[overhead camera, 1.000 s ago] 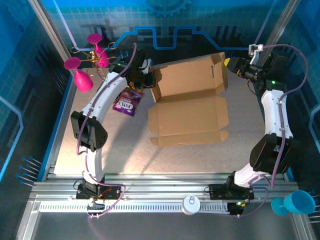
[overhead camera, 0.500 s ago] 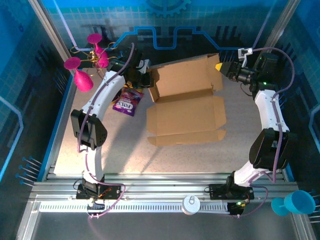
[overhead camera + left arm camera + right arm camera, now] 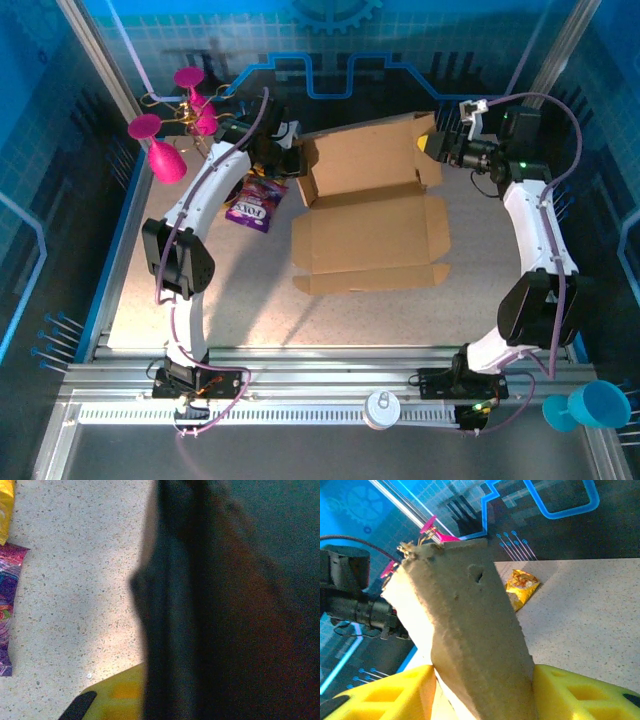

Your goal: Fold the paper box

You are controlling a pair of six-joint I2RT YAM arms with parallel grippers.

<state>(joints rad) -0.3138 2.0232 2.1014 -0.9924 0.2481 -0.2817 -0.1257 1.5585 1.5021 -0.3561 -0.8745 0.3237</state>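
The paper box (image 3: 370, 235), plain brown cardboard, lies open mid-table with its rear panel and end flaps tilted up. At the rear left flap my left gripper (image 3: 295, 155) is shut on the cardboard. In the left wrist view the box wall (image 3: 225, 620) is a dark blur across the right side, covering all but one yellow fingertip (image 3: 117, 697). My right gripper (image 3: 437, 145) is at the rear right flap. In the right wrist view that flap (image 3: 470, 630) stands upright between the yellow fingers (image 3: 385, 695), which are still part open.
A purple snack packet (image 3: 255, 205) lies left of the box beside the left arm. A yellow packet (image 3: 521, 586) lies on the table beside the purple one. Pink goblets (image 3: 165, 155) stand at the far left. A blue cup (image 3: 590, 405) sits off the table at the near right.
My right gripper has swung left from beside the box onto its rear right flap. The box has slid slightly left. The left gripper has stayed shut at the left flap.
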